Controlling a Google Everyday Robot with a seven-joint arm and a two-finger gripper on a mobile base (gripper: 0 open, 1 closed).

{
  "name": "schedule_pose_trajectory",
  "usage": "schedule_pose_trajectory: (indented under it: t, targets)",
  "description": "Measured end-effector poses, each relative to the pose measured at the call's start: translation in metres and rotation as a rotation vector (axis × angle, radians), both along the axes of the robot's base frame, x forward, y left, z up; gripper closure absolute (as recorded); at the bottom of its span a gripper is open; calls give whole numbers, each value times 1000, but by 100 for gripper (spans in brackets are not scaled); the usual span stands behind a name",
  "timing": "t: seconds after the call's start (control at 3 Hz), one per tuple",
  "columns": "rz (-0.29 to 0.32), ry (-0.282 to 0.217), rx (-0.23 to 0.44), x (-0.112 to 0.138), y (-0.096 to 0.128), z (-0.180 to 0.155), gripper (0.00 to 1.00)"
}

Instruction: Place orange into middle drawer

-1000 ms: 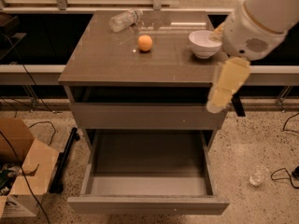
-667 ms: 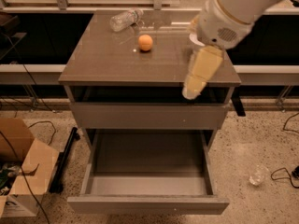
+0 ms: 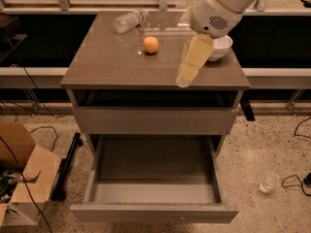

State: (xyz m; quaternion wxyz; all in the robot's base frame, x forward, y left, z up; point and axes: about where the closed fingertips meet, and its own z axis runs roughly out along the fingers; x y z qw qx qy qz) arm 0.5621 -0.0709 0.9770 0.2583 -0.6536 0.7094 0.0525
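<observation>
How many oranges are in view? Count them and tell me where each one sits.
1. The orange sits on the cabinet top, left of the gripper, which hangs above the top. The arm could hide another.

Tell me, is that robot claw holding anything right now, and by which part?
Nothing is held. The gripper hangs over the cabinet top, apart from the orange, which lies free on it.

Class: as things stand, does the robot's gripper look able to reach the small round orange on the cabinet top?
Probably yes. The gripper hangs over the grey-brown cabinet top near the small round orange fruit, with only bare surface between them.
</observation>
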Motion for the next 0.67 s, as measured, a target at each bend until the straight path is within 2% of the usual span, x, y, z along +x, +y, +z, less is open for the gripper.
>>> schedule_pose_trajectory:
  t: [0.33, 0.67]
  targets:
    - [-23, -12, 30, 15, 4, -9, 0]
    - [-54, -45, 109, 58, 6, -20, 0]
